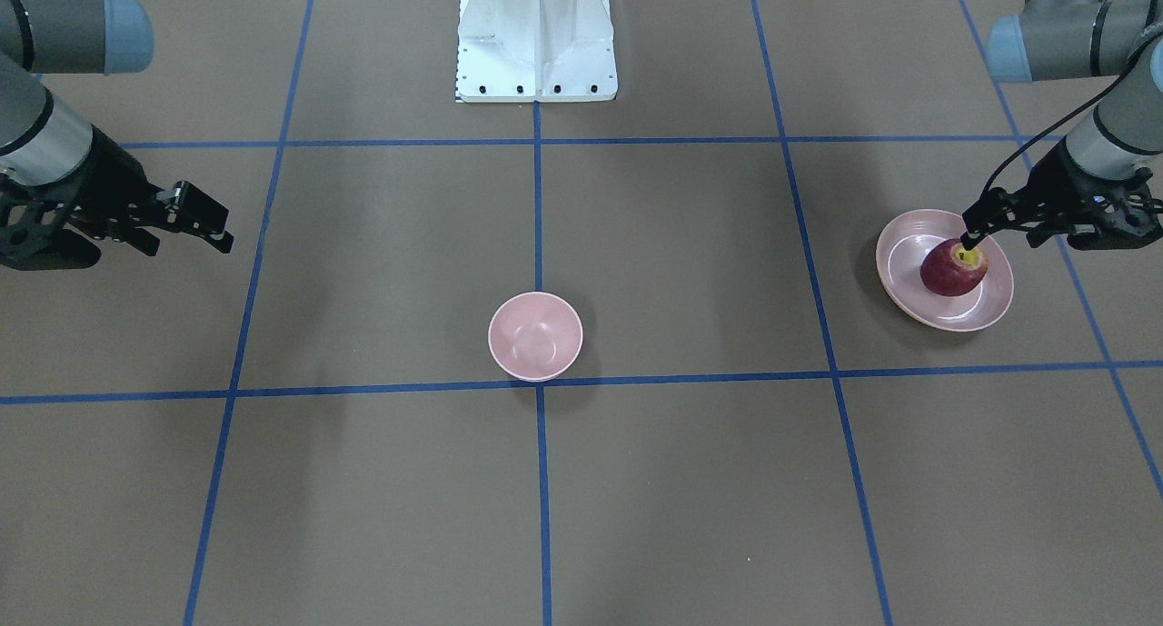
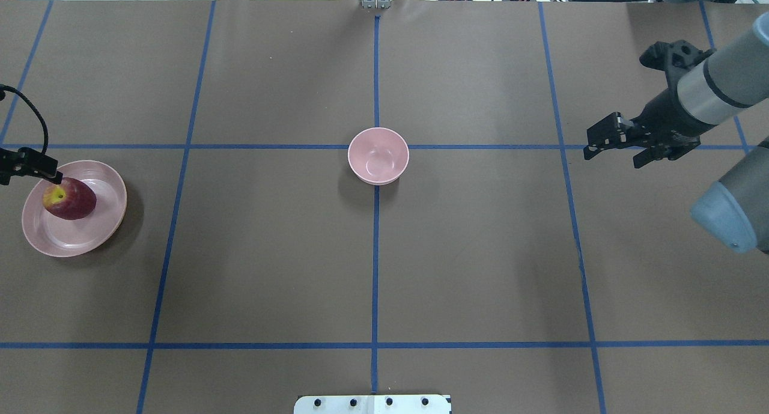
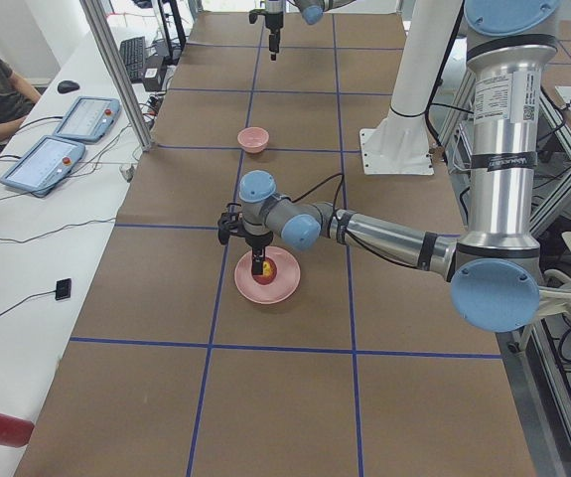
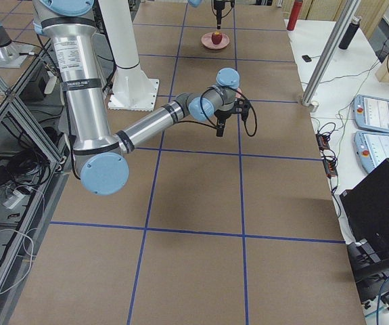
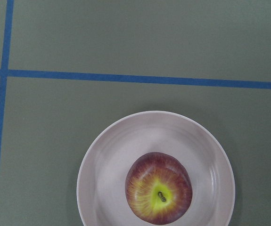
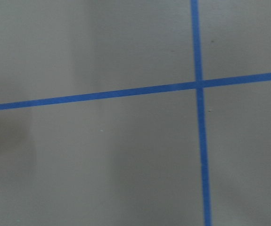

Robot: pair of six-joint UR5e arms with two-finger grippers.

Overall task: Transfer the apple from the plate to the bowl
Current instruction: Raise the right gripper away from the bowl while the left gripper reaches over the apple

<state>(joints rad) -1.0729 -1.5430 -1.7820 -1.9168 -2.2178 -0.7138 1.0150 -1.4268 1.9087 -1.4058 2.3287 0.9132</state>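
The dark red apple (image 1: 952, 272) with a yellow stem hollow lies in the wide pale pink plate (image 1: 909, 244) at the table's end on my left side. It also shows in the overhead view (image 2: 72, 200) and the left wrist view (image 5: 159, 194), on the plate (image 5: 107, 165). My left gripper (image 1: 970, 241) hangs open just over the apple's stem hollow, holding nothing. The small deep pink bowl (image 1: 534, 335) stands empty at the table's centre. My right gripper (image 1: 221, 235) hangs open and empty above the table, far to the bowl's other side.
The white robot base (image 1: 536, 44) stands at the table's robot-side edge, behind the bowl. Blue tape lines (image 2: 375, 252) cross the brown table cover in a grid. Tablets (image 3: 42, 164) lie on a side bench beyond the far table edge.
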